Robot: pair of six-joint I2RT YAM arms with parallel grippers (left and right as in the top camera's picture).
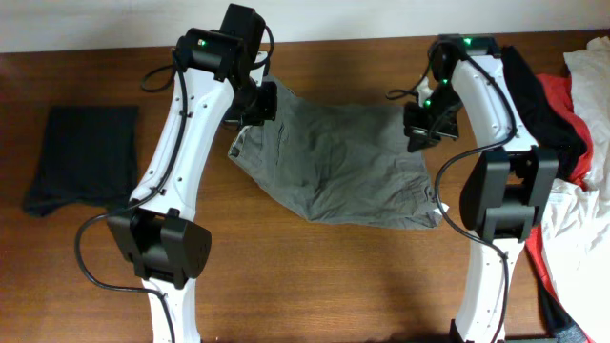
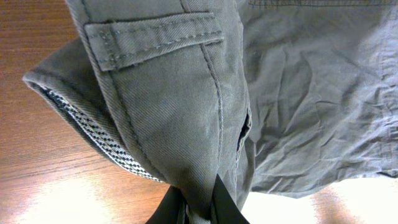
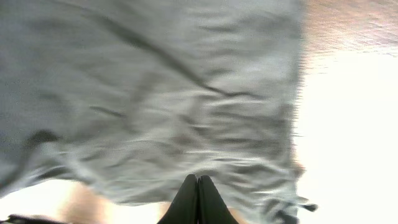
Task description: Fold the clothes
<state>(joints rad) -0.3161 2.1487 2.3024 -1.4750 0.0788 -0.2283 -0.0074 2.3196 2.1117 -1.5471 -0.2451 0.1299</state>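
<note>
Grey-khaki trousers point(image 1: 334, 162) lie spread across the middle of the wooden table point(image 1: 315, 286). My left gripper point(image 1: 255, 107) is shut on their far left corner. In the left wrist view the jaws point(image 2: 198, 208) pinch a fold of the grey cloth point(image 2: 298, 93), next to a belt loop and a checked waistband lining point(image 2: 99, 134). My right gripper point(image 1: 422, 129) is at the far right corner. In the blurred right wrist view its jaws point(image 3: 198, 183) are pressed together at the edge of the cloth point(image 3: 174, 93).
A folded black garment point(image 1: 81, 157) lies at the left of the table. A pile of black point(image 1: 534, 105), red point(image 1: 572, 143) and white point(image 1: 591, 67) clothes lies at the right edge, behind the right arm.
</note>
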